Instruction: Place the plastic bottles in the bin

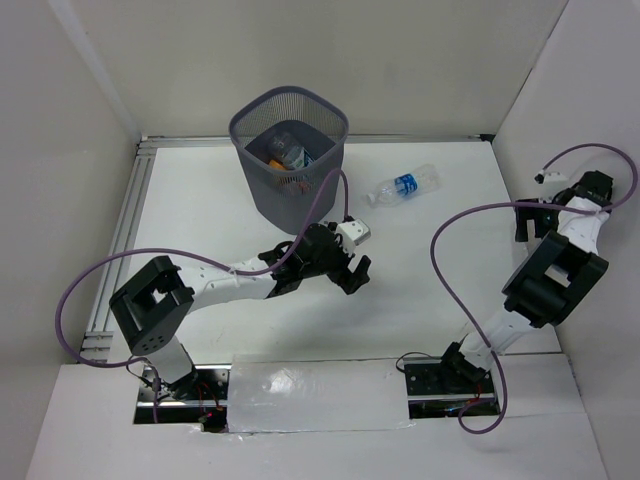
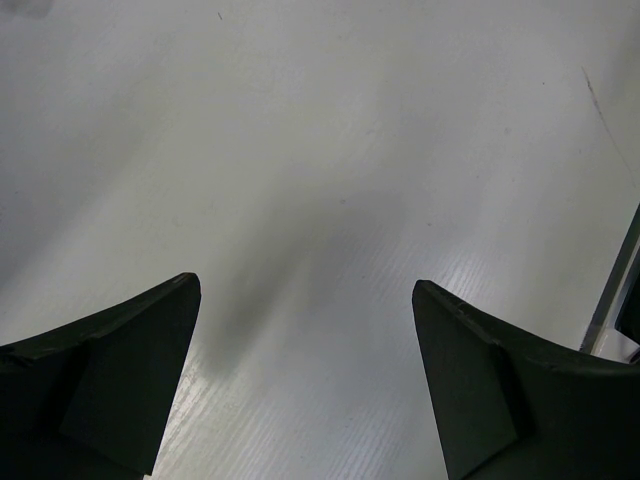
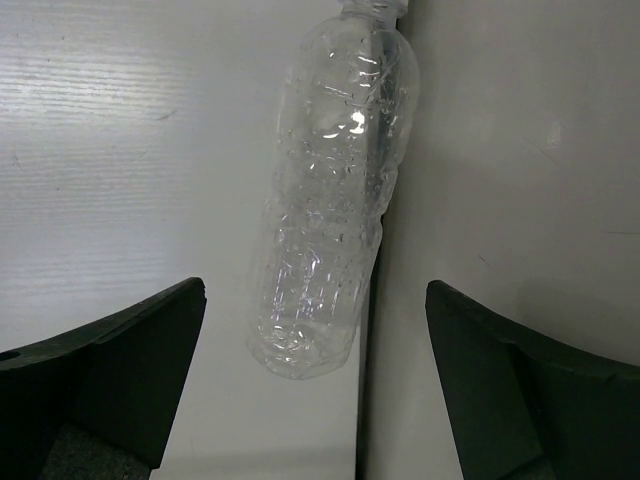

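1. Bottles already sit inside the mesh bin (image 1: 262,195) at the far side of the table (image 1: 200,210): an orange bottle (image 1: 275,161) and a blue-labelled one (image 1: 293,150).
2. Left gripper (image 2: 305,285) hovers over bare table beside the bin, jaws spread, nothing between them.
3. Another blue-labelled bottle (image 1: 405,187) lies on its side right of the bin, apart from both grippers.
4. Right gripper (image 3: 312,288), jaws wide and empty, looks down on a clear bottle (image 3: 335,200) lying along the side wall (image 3: 520,150), probably lining up a grasp; the wall crowds the outer finger.

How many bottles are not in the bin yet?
2. A blue-label bottle lies on the table right of the bin. A clear bottle lies along the wall, ahead of the right fingers. An arm could hide more.
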Motion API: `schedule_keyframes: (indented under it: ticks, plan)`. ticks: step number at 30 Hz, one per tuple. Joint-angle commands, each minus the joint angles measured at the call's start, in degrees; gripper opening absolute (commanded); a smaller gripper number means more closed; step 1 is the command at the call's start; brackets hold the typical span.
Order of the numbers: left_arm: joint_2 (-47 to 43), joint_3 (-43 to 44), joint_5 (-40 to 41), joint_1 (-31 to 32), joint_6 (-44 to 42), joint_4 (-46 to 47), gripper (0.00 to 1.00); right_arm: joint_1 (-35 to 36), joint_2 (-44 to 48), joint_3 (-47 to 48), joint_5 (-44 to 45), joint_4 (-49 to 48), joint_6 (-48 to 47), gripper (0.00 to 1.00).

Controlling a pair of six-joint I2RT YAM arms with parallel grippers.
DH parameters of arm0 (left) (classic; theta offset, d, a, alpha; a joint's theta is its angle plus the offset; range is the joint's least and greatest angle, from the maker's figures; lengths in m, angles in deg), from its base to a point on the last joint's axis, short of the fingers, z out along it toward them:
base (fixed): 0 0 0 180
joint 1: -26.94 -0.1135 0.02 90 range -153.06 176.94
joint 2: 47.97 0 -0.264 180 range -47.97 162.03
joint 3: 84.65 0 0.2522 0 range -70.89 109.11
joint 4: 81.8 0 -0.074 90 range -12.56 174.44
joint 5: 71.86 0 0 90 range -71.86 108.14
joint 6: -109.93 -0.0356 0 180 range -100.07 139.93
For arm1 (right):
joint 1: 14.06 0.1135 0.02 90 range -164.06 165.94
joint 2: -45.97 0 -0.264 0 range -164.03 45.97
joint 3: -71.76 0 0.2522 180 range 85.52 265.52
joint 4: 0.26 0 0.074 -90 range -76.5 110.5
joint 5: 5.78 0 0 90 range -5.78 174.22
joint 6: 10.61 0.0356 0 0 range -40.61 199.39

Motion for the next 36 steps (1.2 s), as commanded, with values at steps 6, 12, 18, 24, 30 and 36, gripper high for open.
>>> schedule_keyframes:
  ticks: [6,12,18,24,30,36]
  plan:
    - [-0.1,2.4,-0.6,0.1,-0.2,1.1,1.00,-1.5,-1.5,5.5,-3.4,0.9,-4.9,0.97]
    - [0.4,3.5,0.0,1.2,-0.2,0.6,1.00,-1.5,-6.4,10.1,-5.7,2.3,-8.7,0.97]
    - [0.4,4.0,1.0,1.2,-0.7,-0.6,1.00,-1.5,-11.8,11.4,-7.3,5.2,-13.1,0.97]
    - [0.4,4.0,2.2,1.7,-0.2,-1.1,1.00,-1.5,-11.8,7.6,-5.1,3.5,-14.3,0.97]
    - [0.9,4.0,2.2,2.2,-0.2,-1.1,1.00,-1.0,-11.8,2.9,-1.4,2.3,-13.7,0.96]
    - [0.9,4.5,2.2,2.2,-0.2,-1.6,1.00,0.2,-11.3,0.0,-0.2,1.6,-15.6,0.96]
